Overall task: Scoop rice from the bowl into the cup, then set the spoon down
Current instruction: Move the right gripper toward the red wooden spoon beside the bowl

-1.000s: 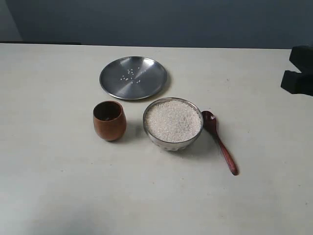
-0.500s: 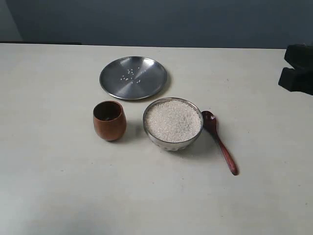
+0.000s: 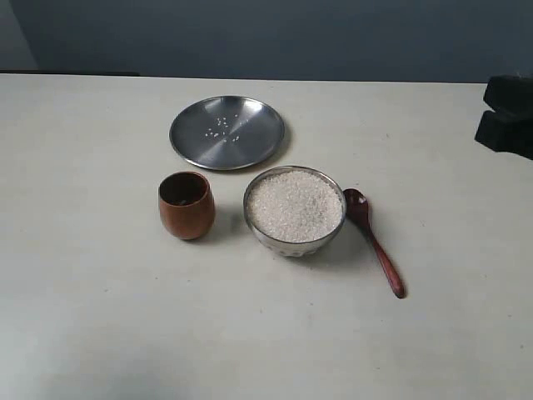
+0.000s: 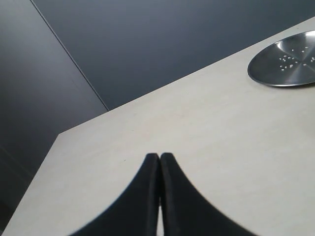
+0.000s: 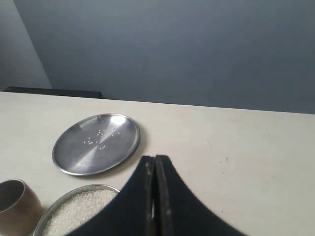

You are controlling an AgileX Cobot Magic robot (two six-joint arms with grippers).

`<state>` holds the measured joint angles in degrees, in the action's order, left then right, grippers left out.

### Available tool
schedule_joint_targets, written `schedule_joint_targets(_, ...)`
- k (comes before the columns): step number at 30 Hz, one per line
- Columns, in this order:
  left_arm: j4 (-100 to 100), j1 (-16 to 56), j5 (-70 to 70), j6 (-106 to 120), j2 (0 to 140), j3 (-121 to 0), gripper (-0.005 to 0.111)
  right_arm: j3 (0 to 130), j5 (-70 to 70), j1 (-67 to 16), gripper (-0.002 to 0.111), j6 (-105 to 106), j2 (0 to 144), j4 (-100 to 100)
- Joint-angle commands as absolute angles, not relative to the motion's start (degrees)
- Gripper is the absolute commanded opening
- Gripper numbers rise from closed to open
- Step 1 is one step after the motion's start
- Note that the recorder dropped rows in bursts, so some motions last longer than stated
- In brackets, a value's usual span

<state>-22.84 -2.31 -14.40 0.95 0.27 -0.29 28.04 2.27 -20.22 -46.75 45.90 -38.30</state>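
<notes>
Right jaws have shifted slightly; rice [image 3: 294,204] fills the bowl [image 3: 296,247].

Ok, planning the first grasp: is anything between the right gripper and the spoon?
Nothing visible does. Only bare table lies between the right gripper and the spoon, which lies on the gripper's side of the bowl.

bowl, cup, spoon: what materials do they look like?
Bowl: looks like polished metal, with a shiny silver faceted wall that reflects light.
Cup: likely wood, reddish-brown with a soft sheen.
Spoon: likely wood too, darker reddish-brown and glossy, possibly lacquered.
</notes>
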Motion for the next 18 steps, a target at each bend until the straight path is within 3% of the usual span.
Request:
schedule_joint_targets(1,-23.04,-2.44,-13.44,0.69,0.00,0.00,0.000,28.29,1.44,-20.78,0.000,-46.72,46.03,-38.19)
schedule_joint_targets(18,-9.93,-2.44,-9.71,0.48,0.00,0.00,0.000,28.29,7.53,-20.78,0.000,-46.72,46.43,-38.19)
